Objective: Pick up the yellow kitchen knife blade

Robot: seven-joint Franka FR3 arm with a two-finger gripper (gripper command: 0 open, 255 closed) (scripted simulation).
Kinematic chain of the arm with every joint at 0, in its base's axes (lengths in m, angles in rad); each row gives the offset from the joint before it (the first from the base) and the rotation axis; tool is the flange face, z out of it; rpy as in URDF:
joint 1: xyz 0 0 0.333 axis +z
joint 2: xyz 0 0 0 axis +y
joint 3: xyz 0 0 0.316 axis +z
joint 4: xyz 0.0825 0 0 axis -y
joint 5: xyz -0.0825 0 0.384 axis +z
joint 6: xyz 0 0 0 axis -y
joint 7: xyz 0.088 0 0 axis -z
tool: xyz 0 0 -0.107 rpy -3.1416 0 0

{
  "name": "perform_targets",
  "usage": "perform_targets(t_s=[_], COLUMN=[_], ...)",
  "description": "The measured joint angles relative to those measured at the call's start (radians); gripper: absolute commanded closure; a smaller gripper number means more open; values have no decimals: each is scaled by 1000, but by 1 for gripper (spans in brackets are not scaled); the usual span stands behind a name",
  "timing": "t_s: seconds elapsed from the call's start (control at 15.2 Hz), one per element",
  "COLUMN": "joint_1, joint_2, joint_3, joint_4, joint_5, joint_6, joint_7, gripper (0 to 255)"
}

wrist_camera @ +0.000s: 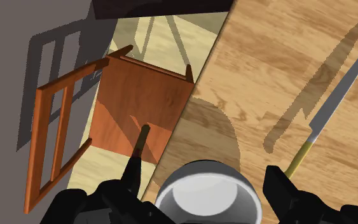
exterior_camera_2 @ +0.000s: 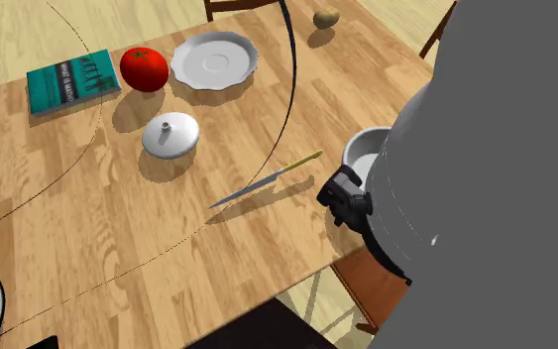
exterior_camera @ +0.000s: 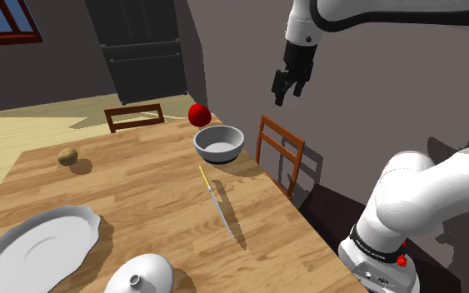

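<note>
Black jaws hang spread and empty, high off the wooden counter (exterior_camera: 141, 191), their fingers (wrist_camera: 279, 184) well apart with nothing between them but air. Straight beneath them sits a grey bowl (wrist_camera: 203, 170), close to the counter's edge. Just past that edge, on one finger's side, stands a brown wooden chair (wrist_camera: 139, 108).

Out on the other finger's side, beyond the bowl and apart from it, lies the knife (wrist_camera: 327, 114). It rests flat on the wood, its yellow handle (exterior_camera: 203, 176) pointing back toward the bowl and its grey blade (exterior_camera: 224, 215) running away from the jaws. Farther off are a white domed lid (exterior_camera: 145, 270), a white plate (exterior_camera: 37, 245) and a small brown potato (exterior_camera: 67, 156), all well clear of the knife.

From where I stand the reach has barely begun, since the jaws are over the bowl and not the knife. To do it well, I would carry them sideways clear of the bowl's rim before dropping. Then I'd turn the wrist so the fingers straddle the knife across its narrow width, not along its length.

It lies very low, so the tips must come right down to the wood. The handle end looks the thicker, surer place to close; a pinch on the thin blade could skate off.
</note>
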Motion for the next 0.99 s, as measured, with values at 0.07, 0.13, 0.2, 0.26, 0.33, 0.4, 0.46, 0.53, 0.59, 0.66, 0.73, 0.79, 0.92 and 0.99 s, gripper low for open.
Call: perform_targets(t_s=[0.07,0.13,0.2,0.26,0.33,0.4,0.46,0.53,0.59,0.66,0.73,0.79,0.92,0.99], joint_1=[0,1,3,4,5,7,11,14,18,22,23,25,30,33], joint_2=[0,1,5,11,16,25,38,59,78,90,114,132,166,193], joint_3=[0,8,20,32,45,59,80,96,116,134,150,164,195,213], joint_4=[0,-10,-21,-40,-61,-78,-88,-92,-102,-115,-123,-132,-143,-145], joint_5=[0,5,12,19,27,36,47,56,68,78,86,93,108,115], joint_6=[0,8,19,40,61,83,101,122,147,168,196,220,257,282], joint_7=[0,13,33,53,77,101,131,158,189,218,244,268,319,347], gripper=[0,0,0,0,0,0,0,0,0,0,0,0,0,0])
